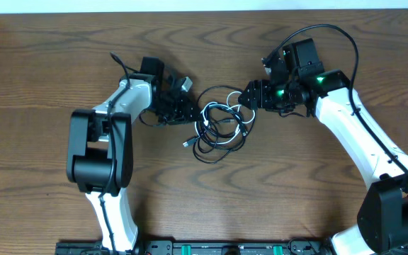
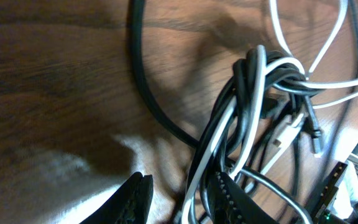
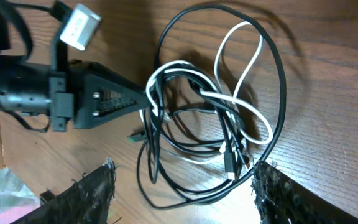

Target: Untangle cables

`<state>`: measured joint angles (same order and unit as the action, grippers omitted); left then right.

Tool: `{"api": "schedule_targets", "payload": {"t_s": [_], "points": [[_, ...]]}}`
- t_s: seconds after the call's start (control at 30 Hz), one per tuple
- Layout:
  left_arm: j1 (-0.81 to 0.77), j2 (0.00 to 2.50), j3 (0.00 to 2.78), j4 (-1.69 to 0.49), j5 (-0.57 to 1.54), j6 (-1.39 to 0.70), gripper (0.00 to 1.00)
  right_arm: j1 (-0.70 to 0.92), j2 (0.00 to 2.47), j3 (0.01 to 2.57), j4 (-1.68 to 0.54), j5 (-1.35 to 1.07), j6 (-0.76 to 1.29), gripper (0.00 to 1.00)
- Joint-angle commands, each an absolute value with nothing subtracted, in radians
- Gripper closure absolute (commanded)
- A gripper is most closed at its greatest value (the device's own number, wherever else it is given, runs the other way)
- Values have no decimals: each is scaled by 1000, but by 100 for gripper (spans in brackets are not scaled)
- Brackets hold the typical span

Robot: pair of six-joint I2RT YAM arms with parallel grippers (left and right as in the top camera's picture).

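The cables (image 1: 222,127) sit with the left gripper closing on their left edge, while the right gripper (image 3: 184,168) (jaws spread wide) faces them from the far right.

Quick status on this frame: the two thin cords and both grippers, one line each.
thin black cord: looped in wide coils, tangled with the white one.
thin white cord: shorter loops threaded through the black coils, not separated.
left gripper: closing on the bunched strands of both cords at the edge of the tangle.
right gripper: open, above the right edge of the coils, holding nothing.
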<state>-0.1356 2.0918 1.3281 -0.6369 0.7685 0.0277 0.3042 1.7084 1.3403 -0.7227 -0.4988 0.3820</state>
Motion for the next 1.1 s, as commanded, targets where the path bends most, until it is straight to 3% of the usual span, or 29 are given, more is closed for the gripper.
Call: {"api": "schedule_targets", "payload": {"t_s": [0.0,0.23,0.33,0.37,0.7,0.83,1.07], "points": [[-164,2147,1325,-622,786,5,66,308,1689,1357,-726,-488,369,29],[-226,2175,1325,-549,785,-39,66,313,1689,1357,-726,-488,369,29],[-240,2175,1325,-530,785,-72,81,312,1689,1357,-726,-484,369,29],[-245,2175,1325,-527,785,-83,92,312,1689,1357,-727,-481,369,29],[-253,2094,1328,-529,797,-156,93,325,1689,1357,-712,-482,369,30],[-253,1972,1328,-496,954,-155,93,337,1689,1357,-691,-508,369,33],[-253,1805,1328,-476,1017,-155,93,352,1689,1357,-645,-508,444,47]]}}
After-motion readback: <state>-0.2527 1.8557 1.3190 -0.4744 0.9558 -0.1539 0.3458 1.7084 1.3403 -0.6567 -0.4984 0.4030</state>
